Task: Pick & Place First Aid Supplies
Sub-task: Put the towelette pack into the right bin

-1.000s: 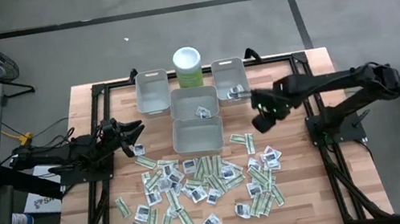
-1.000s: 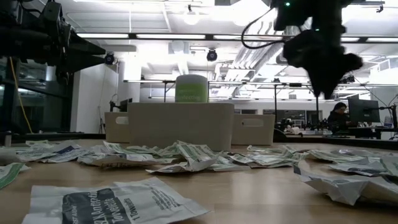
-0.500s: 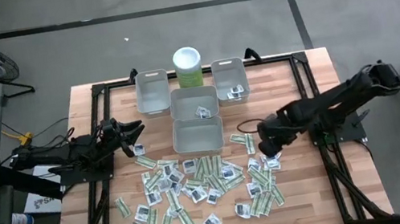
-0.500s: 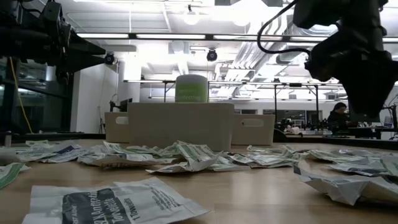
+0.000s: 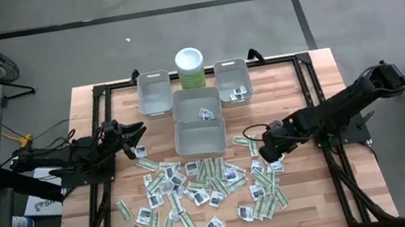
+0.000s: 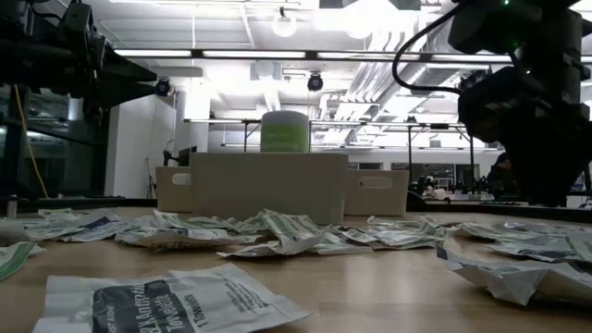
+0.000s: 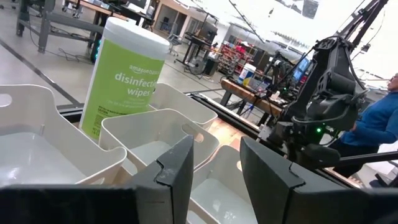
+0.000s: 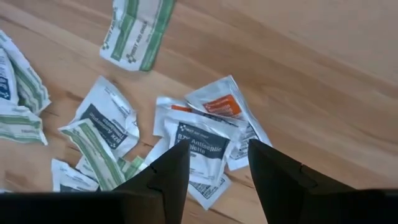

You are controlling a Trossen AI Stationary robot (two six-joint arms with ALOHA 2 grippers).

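Since the previous second, the right gripper [image 5: 264,152] has descended from beside the grey bins [image 5: 200,134] to just above the first aid packets [image 8: 200,147]; fingers apart, nothing held. Packets lie scattered on the wooden table [image 5: 313,185]. Left gripper [image 5: 137,133] waits at table's left, fingers parted, empty.

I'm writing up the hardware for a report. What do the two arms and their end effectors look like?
Both arms are dark, nearly black, jointed links. The left end effector and the right end effector each have two flat, angular dark fingers. A thin black cable loops beside the right arm, and small green lights glow on it in the left wrist view.
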